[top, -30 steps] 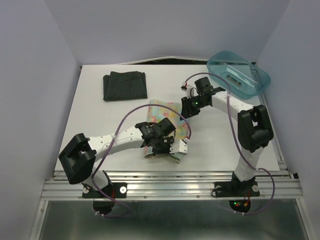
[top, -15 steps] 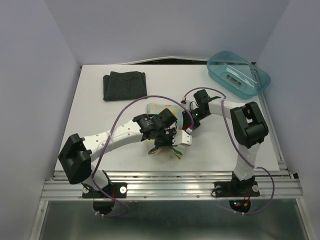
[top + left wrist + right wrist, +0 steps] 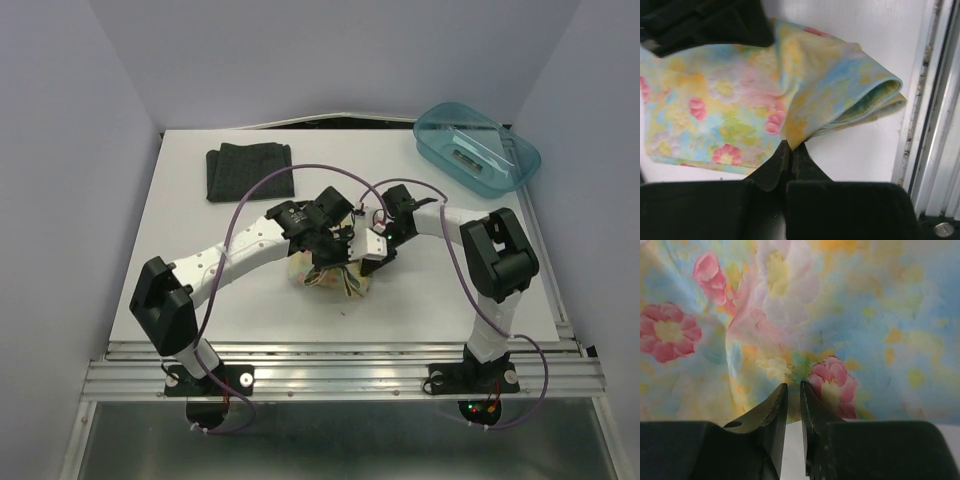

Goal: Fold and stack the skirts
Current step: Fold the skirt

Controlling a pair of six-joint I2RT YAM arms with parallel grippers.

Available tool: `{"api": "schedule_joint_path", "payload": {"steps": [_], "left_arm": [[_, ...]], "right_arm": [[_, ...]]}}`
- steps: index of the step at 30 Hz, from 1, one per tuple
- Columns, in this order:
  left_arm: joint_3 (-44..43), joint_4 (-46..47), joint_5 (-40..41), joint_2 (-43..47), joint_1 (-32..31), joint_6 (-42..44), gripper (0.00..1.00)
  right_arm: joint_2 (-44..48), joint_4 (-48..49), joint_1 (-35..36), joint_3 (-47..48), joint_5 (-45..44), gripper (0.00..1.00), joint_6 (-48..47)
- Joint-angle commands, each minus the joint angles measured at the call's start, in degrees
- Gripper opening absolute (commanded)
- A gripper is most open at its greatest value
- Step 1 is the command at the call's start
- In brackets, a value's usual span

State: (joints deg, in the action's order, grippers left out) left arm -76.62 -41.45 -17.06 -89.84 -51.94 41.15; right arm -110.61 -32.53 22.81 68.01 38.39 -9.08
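The pastel floral skirt (image 3: 322, 279) lies bunched in the middle of the table, between my two grippers. My left gripper (image 3: 338, 258) is shut on a folded edge of it (image 3: 791, 145), and the cloth (image 3: 740, 100) spreads away from the tips over the white tabletop. My right gripper (image 3: 372, 250) meets the skirt from the right. Its jaws (image 3: 793, 388) stand a narrow slit apart, with the floral fabric (image 3: 840, 305) at their tips, not pinched. The dark charcoal skirt (image 3: 250, 172) lies folded and flat at the far left, away from both grippers.
A translucent teal bin (image 3: 521, 160) stands at the far right corner with a small pale object inside. The metal rail (image 3: 340, 375) runs along the table's near edge and shows close to the skirt in the left wrist view (image 3: 935, 125).
My left gripper has carried the skirt's near edge away from the rail, bunching the cloth. My right gripper has come down from the far side onto the skirt and narrowed its jaws.
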Motion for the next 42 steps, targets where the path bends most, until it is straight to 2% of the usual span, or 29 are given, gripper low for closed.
{"api": "schedule_joint_path", "payload": {"steps": [1, 7, 16, 17, 18, 21, 24, 30, 39, 42], "left_arm": [[-6.78, -0.21, -0.17, -1.47, 2.54, 2.01, 0.0], [-8.2, -0.38, -1.3, -2.53, 2.9, 2.45, 0.0], [-3.89, -1.0, -2.98, 1.25, 2.81, 3.5, 0.0], [-3.28, -1.17, -2.98, 1.86, 2.81, 3.59, 0.0], [-3.19, -1.35, -3.07, 2.04, 2.81, 3.76, 0.0], [-2.75, -1.88, -3.68, 2.65, 2.81, 4.56, 0.0], [-2.83, -2.58, -4.21, 2.74, 2.81, 5.0, 0.0], [-2.83, -4.07, -5.18, 2.92, 2.81, 5.7, 0.0], [-1.43, -5.39, -5.44, 4.06, 2.72, 5.79, 0.0], [-2.21, -6.36, -5.97, 4.06, 2.64, 5.96, 0.0]], "right_arm": [[1.0, -1.13, 3.12, -3.14, -4.46, 0.23, -5.07], [2.67, -3.58, 3.74, -0.51, -5.87, 0.26, -6.3], [6.37, -6.23, 2.16, 17.93, -12.99, 0.37, -2.52], [6.02, -6.4, 2.15, 19.78, -13.6, 0.39, -2.43], [5.58, -6.66, 1.63, 21.53, -14.13, 0.48, -2.43], [1.98, -7.63, 0.58, 29.87, -15.71, 0.56, -2.96], [-3.36, -7.63, 0.04, 33.93, -16.59, 0.63, -3.4], [-15.75, -7.63, -1.1, 44.56, -17.57, 0.67, -2.79], [-22.19, -6.23, -1.1, 47.13, -15.28, 0.72, -2.61], [-21.93, -5.96, -1.1, 44.94, -13.79, 0.69, -3.31]]}}
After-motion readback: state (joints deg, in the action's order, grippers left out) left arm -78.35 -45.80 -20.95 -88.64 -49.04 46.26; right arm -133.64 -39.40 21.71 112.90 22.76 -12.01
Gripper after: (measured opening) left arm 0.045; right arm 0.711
